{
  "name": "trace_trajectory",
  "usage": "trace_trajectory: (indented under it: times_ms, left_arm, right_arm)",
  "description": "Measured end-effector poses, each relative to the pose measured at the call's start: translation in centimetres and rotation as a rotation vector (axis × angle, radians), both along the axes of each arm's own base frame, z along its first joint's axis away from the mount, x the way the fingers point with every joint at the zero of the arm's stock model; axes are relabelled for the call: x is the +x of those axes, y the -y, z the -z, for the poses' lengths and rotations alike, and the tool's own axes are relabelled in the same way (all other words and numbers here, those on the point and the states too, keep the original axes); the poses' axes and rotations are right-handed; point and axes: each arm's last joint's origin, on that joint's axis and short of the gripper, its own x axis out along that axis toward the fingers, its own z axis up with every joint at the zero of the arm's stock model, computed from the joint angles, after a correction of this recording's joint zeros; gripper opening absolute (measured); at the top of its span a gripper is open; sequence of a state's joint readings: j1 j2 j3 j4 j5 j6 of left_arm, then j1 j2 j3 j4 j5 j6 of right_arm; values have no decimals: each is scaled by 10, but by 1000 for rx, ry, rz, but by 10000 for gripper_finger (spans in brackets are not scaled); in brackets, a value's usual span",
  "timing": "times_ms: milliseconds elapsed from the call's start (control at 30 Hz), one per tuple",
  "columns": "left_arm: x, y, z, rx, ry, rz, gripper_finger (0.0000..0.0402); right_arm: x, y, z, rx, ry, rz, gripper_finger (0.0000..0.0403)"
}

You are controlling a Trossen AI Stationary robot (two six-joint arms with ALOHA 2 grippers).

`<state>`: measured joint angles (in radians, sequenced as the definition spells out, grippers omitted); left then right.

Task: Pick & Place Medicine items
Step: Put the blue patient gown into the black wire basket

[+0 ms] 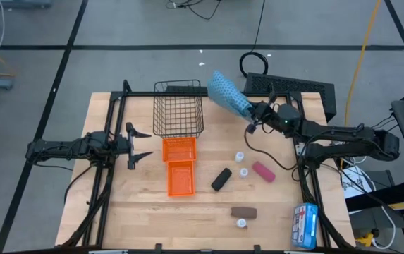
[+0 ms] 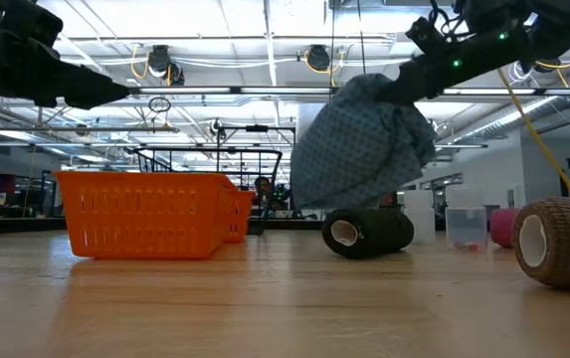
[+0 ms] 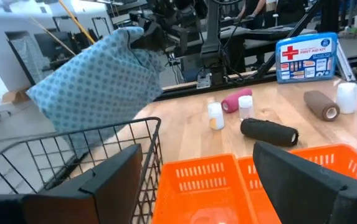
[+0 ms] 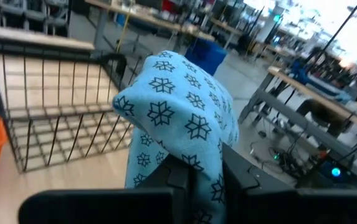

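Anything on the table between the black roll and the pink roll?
Yes. In the high view, two small white vials stand between the black roll and the pink roll. The left wrist view shows the same two.

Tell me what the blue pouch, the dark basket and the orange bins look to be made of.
Blue pouch, held by the right gripper: soft printed cloth, folds and sags. Dark basket: thin metal wire, open grid, dark finish. Orange bins: probably moulded plastic, slotted walls, matte. Left gripper waits open.
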<state>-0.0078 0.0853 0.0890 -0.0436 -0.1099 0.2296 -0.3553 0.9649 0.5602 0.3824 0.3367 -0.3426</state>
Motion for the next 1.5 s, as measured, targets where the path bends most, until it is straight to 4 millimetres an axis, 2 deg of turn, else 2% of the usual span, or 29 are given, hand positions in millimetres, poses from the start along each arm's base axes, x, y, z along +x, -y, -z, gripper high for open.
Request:
trace_trajectory:
  times_ms: [100,167,300,433,533,667,800,1000,1167,1333,1500]
  left_arm:
    - [0,-1,0,121,-13,-32,310]
    - [0,-1,0,107,-11,-23,310]
    - [0,4,-6,-142,67,117,310]
    - [-1,5,-20,-202,208,168,310]
    - [-3,5,-27,-352,279,204,310]
    - [-2,3,-23,-566,265,148,310]
    - [-2,1,-24,-645,306,75,310]
    - [-5,-7,-27,-637,417,-196,310]
    - [1,-10,-27,-650,437,-268,310]
    - [19,-12,-30,-598,414,-298,310]
    - [53,-20,-56,-487,251,-332,310]
  right_arm:
    - [0,0,-1,-11,1,-1,27]
    - [0,0,-1,-11,-2,-2,27]
    - [0,0,-1,-12,-3,-2,27]
    - [0,0,-1,-11,-2,-1,27]
    - [0,0,0,-8,-4,-1,27]
    - [0,0,0,-3,0,-1,27]
    - [0,0,2,-4,2,-1,27]
    - [-3,-1,13,-6,10,-2,27]
    - [-3,-1,16,-9,2,-3,27]
    - [-1,-2,19,-9,-13,-51,27]
    - [2,-3,21,-12,-34,-115,27]
